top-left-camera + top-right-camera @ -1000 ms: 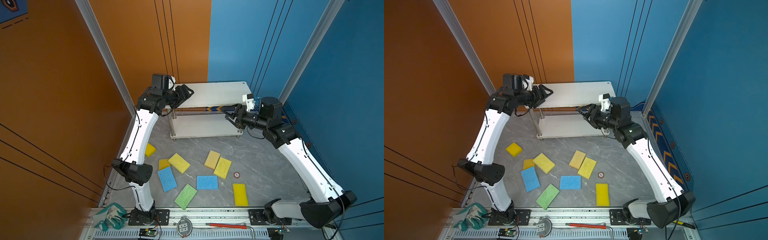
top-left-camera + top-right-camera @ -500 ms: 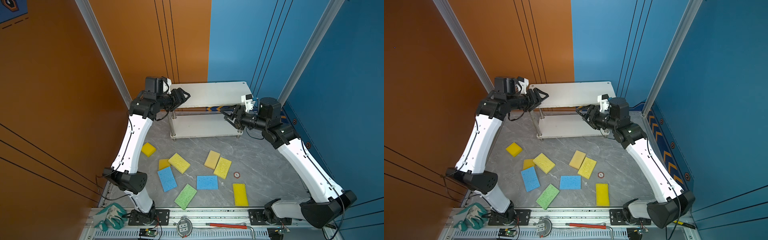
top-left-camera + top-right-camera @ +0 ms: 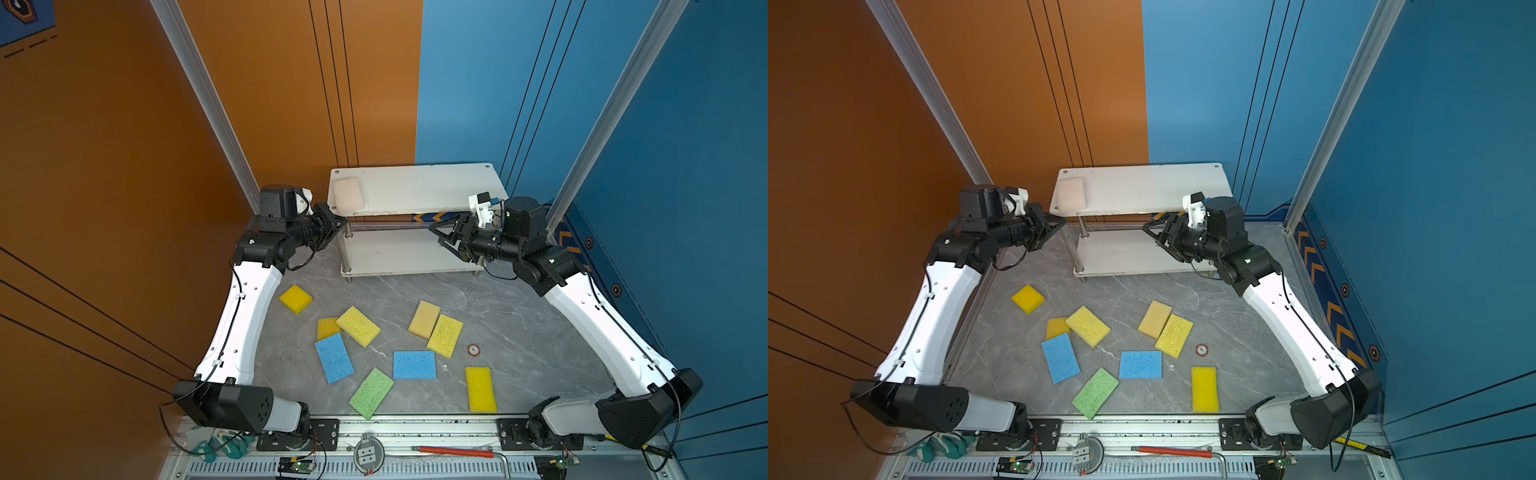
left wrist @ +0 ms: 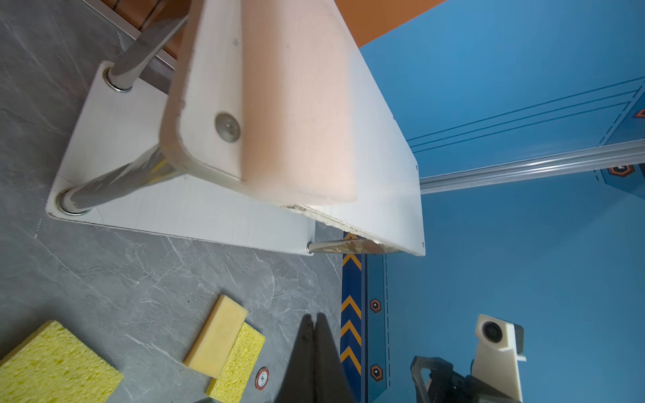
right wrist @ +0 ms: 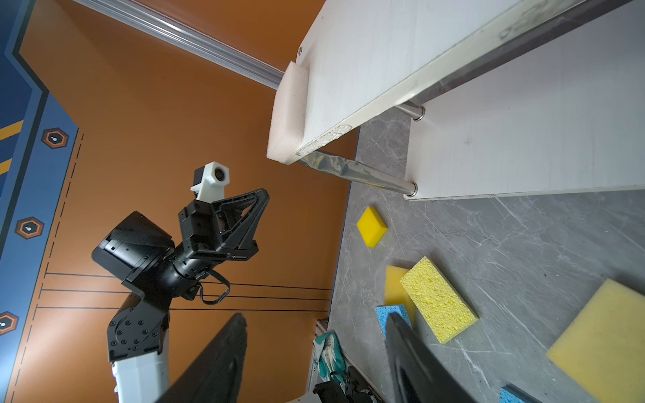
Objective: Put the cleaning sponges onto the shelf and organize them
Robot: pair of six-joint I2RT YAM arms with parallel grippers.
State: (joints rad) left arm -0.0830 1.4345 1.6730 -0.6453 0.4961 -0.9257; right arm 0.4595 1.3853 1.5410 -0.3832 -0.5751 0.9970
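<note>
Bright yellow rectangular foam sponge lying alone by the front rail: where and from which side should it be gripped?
Take the bright yellow rectangular foam sponge across its long edges at mid-length, coming straight down. It lies flat on the grey marbled tabletop, long sides free, its near end close to the silver front rail, so the narrow width likely suits the open right claw.

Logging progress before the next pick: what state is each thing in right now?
shelf: upright, one sponge seen on it
pale sponge: flat on the top board's left end
nine other sponges: loose on the table, some overlapping
left gripper: shut, empty, beside the top board
right gripper: open, empty
</note>
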